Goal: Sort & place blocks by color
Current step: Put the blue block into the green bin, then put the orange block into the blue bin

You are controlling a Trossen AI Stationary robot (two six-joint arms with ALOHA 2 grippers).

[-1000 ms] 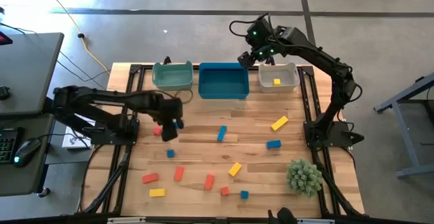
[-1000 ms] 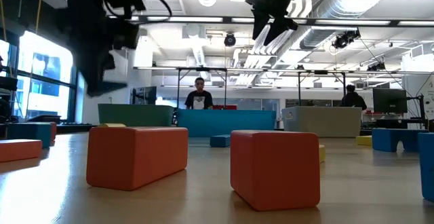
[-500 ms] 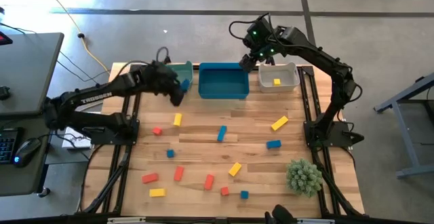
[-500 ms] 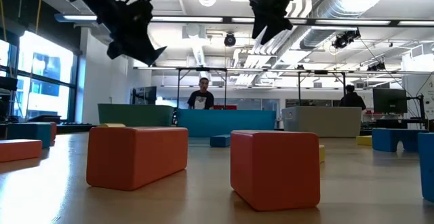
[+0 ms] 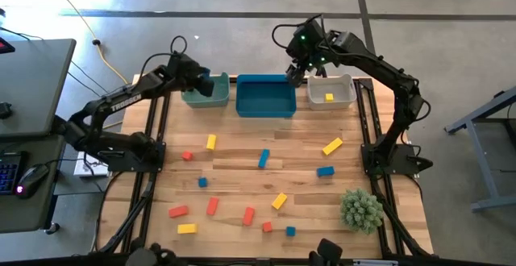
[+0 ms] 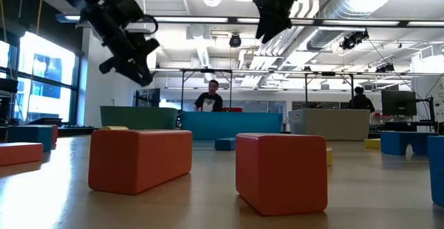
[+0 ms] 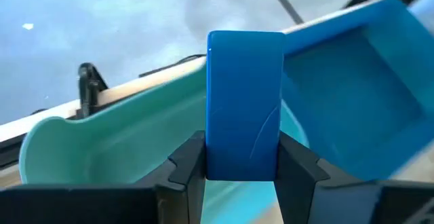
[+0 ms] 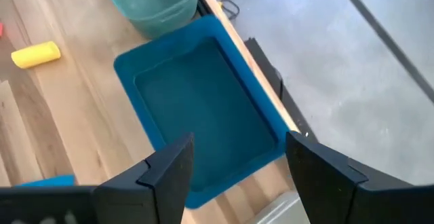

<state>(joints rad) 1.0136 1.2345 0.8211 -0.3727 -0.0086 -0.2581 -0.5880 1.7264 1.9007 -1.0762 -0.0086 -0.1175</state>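
My left end effector (image 7: pixel 241 173) was closed on a blue block (image 7: pixel 245 105), and I held it upright over the teal bin (image 7: pixel 115 149) at the far edge of the table (image 5: pixel 242 173). In the high view this left end effector (image 5: pixel 211 84) was above the left and middle part of the teal bin (image 5: pixel 197 98). My right end effector (image 8: pixel 234 163) was open, with nothing between its fingers (image 8: pixel 169 173), and it hovered over the blue bin (image 8: pixel 203 108), near the edge that is next to the grey-white bin (image 5: pixel 332 93). One yellow block (image 5: pixel 329 97) lay inside the grey-white bin. The other blocks were spread on the table: a yellow bar (image 5: pixel 211 142) and a small red cube (image 5: pixel 187 155) on the left side, a blue bar (image 5: pixel 264 159) in the middle, a yellow bar (image 5: pixel 332 146) and a blue block (image 5: pixel 325 171) on the right side. Near the front edge lay more red blocks (image 5: pixel 213 206), yellow ones and small blue cubes. The green plant (image 5: pixel 360 209) stood at the front right corner. In the low view, two red blocks (image 6: pixel 141 158) were close to the camera.
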